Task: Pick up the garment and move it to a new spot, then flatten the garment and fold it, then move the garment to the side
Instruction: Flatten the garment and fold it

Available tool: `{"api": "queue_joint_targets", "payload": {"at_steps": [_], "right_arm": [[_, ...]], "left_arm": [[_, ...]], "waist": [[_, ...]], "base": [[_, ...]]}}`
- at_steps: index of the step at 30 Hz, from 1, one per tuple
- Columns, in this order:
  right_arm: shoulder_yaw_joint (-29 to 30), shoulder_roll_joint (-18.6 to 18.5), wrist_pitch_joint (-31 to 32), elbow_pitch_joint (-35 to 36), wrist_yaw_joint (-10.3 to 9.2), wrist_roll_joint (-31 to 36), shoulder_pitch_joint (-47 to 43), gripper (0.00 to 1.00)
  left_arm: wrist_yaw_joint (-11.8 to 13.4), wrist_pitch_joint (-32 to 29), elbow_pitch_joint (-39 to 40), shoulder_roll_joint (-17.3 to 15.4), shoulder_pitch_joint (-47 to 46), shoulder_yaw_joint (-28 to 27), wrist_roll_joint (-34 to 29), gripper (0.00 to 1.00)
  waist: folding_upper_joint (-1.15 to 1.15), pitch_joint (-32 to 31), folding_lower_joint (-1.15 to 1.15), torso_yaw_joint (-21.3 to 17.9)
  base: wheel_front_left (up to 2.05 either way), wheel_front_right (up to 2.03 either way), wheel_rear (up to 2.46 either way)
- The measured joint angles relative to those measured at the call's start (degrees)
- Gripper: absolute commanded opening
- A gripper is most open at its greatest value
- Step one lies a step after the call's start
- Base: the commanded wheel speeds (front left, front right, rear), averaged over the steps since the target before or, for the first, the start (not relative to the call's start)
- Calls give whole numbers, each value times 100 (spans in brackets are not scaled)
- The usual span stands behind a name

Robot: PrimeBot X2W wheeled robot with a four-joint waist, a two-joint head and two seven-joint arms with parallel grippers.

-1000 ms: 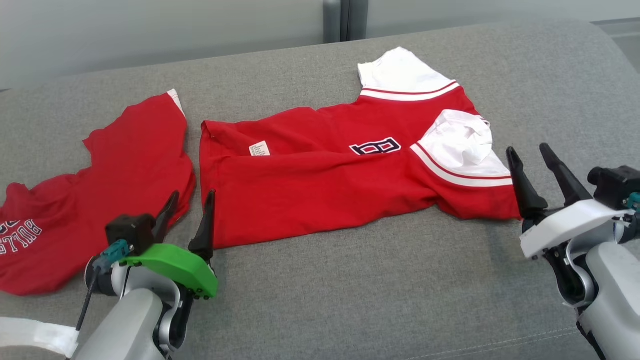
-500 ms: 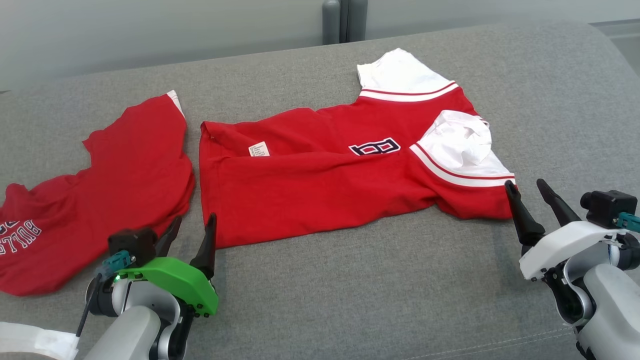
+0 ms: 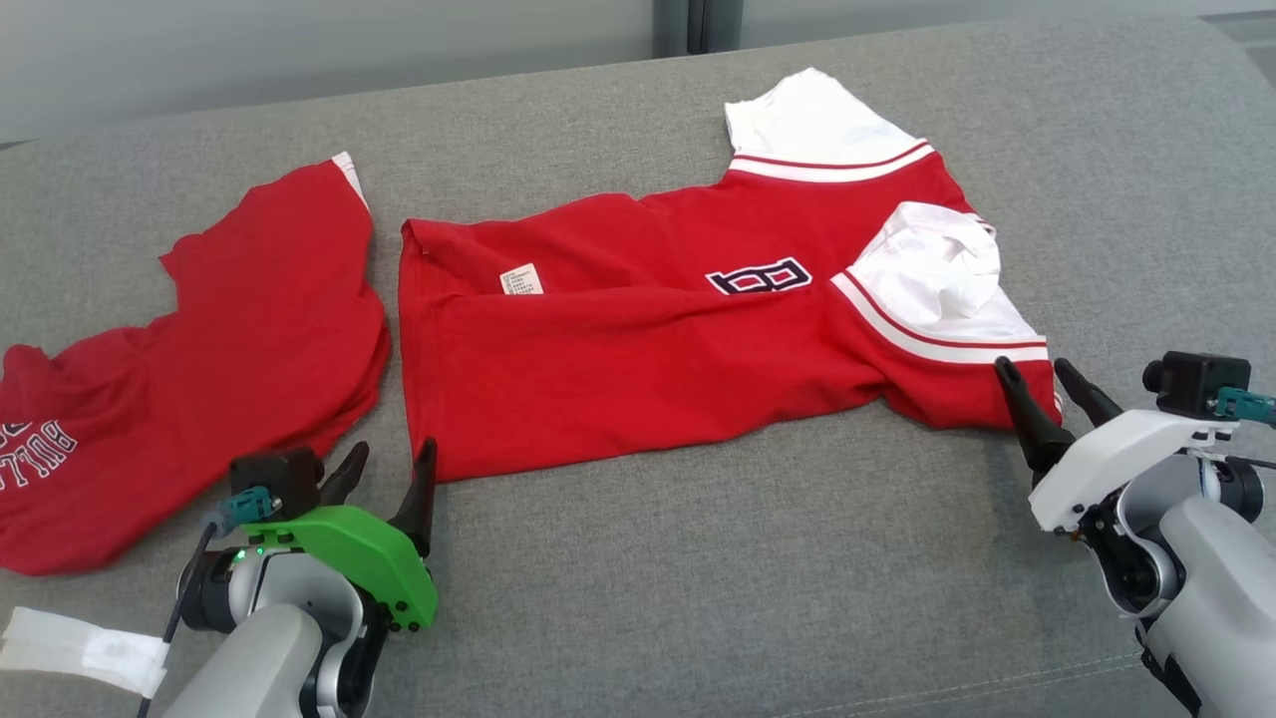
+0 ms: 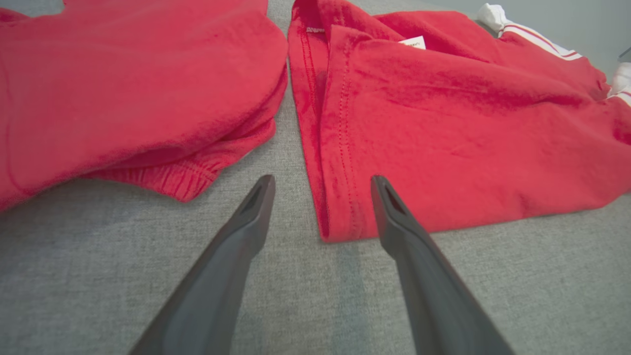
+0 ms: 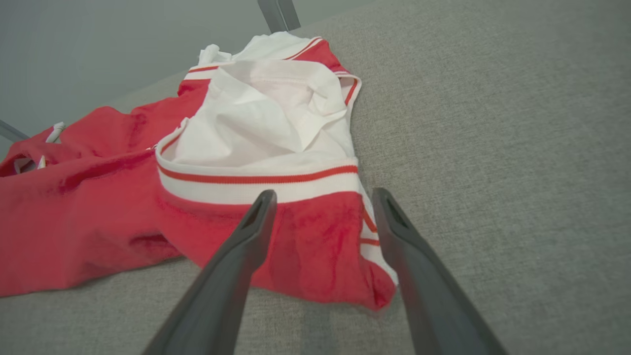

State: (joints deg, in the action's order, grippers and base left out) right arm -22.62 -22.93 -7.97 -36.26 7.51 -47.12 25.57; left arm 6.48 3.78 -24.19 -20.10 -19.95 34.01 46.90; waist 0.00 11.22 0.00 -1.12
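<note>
The garment (image 3: 618,349), a red shirt with white sleeves and a dark letter badge, lies spread on the grey cushion, its hem to the left and its sleeves to the right. My left gripper (image 3: 391,451) is open just short of the near hem corner. In the left wrist view that corner (image 4: 340,217) lies between the fingers of the left gripper (image 4: 323,178). My right gripper (image 3: 1032,367) is open at the near shoulder corner. In the right wrist view the right gripper (image 5: 325,192) frames the garment's red corner (image 5: 320,256) below the white sleeve.
A second red shirt (image 3: 219,349) with white lettering lies to the left, close to the garment's hem (image 4: 123,88). A white strip (image 3: 80,653) hangs at the lower left. Bare grey cushion (image 3: 748,578) runs along the near side; a wall and a dark post (image 3: 698,12) stand behind.
Both grippers have sunk and drawn back toward the near corners of the garment, still open. The head view has shifted slightly. The garment has not moved.
</note>
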Motion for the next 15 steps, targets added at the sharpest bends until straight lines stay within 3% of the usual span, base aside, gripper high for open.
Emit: {"api": "queue_joint_targets", "payload": {"at_steps": [15], "right_arm": [[-577, -120, 104, -355, 0, -688, 421, 100]], "left_arm": [[-77, -321, -268, 135, -165, 198, 88, 100]], "waist": [[0, 144, 0, 17]], "base": [[0, 0, 0]]}}
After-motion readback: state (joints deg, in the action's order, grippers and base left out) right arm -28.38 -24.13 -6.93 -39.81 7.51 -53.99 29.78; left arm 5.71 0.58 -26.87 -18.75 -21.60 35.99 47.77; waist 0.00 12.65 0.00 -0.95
